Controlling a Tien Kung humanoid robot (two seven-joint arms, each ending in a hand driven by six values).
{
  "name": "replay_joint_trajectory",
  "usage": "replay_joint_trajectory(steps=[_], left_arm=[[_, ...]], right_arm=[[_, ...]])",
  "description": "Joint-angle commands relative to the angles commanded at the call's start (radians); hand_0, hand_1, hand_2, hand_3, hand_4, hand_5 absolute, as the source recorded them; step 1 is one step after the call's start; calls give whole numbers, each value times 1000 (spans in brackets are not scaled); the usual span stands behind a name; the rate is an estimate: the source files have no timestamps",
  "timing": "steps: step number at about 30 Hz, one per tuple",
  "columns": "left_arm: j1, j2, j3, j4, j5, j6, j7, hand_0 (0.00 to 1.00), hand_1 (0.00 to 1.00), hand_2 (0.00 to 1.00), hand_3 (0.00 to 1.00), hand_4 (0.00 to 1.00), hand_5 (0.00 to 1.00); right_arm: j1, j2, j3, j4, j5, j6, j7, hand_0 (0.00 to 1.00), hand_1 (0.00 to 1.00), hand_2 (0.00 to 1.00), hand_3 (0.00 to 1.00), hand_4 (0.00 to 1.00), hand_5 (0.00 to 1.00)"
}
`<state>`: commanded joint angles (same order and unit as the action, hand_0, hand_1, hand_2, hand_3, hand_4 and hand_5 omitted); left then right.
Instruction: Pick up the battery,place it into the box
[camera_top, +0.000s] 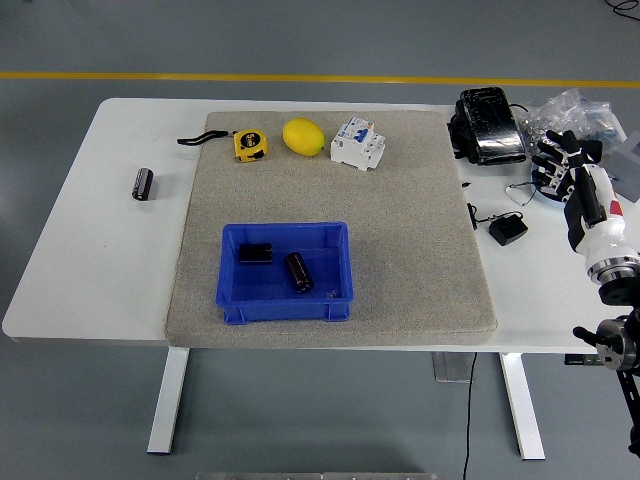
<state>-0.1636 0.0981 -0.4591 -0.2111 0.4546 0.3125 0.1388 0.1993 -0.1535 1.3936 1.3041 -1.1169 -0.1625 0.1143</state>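
A blue box (243, 294) sits on the grey mat near its front edge. Two dark batteries lie inside it: one (256, 253) at the back left, one (298, 272) in the middle, lying slantwise. Another dark battery (143, 184) lies on the bare white table at the far left. My right hand (556, 166) is over the table's right side, far from the box, fingers spread and empty. The left arm is out of view.
On the mat's far edge are a yellow tape measure (249, 144), a lemon (303, 137) and a white circuit breaker (358, 143). At the right stand a black pack (489, 125), clear bags (567, 112) and a small black adapter (508, 231) with a cable.
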Motion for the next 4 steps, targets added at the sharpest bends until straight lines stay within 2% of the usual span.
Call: replay_joint_trajectory(steps=[4], left_arm=[[-4, 0, 0, 1, -1, 0, -3, 681, 660, 738, 663, 677, 525]], right_arm=[[2, -2, 0, 5, -4, 2, -3, 799, 806, 831, 842, 998, 951]])
